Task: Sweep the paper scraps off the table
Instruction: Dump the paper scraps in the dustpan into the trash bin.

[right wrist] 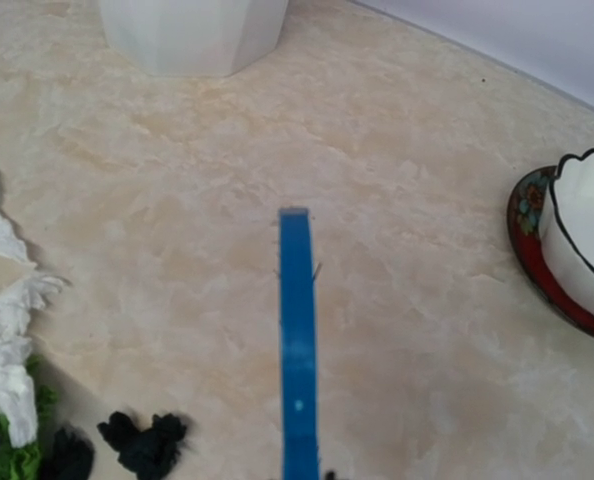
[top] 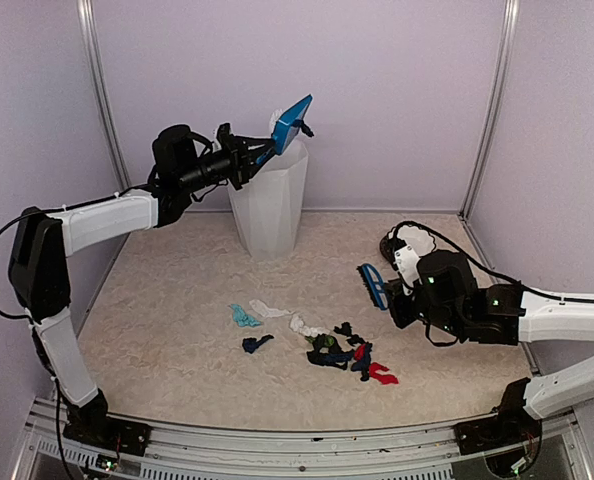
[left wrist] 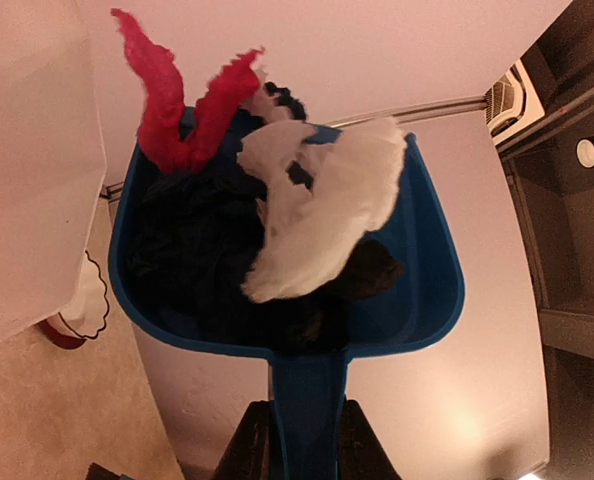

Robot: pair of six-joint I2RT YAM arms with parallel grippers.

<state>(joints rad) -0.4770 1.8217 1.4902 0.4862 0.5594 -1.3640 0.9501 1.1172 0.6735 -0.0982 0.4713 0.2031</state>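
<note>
One dustpan (top: 293,122) clamped in left gripper (top: 245,160) above one white bin (top: 269,205), one brush (top: 372,284) clamped in right gripper (top: 395,290), roughly ten paper scraps (top: 317,345) on table (top: 177,320)

Saw beige, marble-like speckling across the worktop (top: 177,330). Noted paper scraps (top: 322,350) near its middle in teal, white, green, black, dark blue and red. Found red, white and black ones in a blue dustpan (left wrist: 432,290). Recorded a white bin (top: 269,205), a blue brush (top: 373,284), and a white bowl (right wrist: 587,240) with a black-edged scalloped rim on a red patterned saucer (right wrist: 529,240).
</note>
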